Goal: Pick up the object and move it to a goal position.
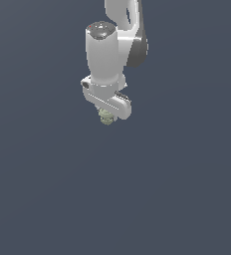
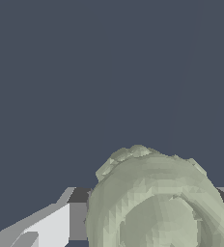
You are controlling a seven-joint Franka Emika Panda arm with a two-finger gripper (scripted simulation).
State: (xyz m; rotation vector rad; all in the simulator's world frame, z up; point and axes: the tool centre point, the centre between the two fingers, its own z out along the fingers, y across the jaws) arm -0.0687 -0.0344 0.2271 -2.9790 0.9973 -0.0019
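Open grey space all round the tool (image 1: 107,115) in the exterior view: below it and to that view's left and right, nothing stands in the way. Only the arm itself sits above. Wrist view: the object (image 2: 157,202) fills the near field between the fingers (image 2: 46,229), grey beyond unobstructed.

Flat, even simulator light on a dim slate ground, no cast shadows or glare; coarse, blocky rendering.
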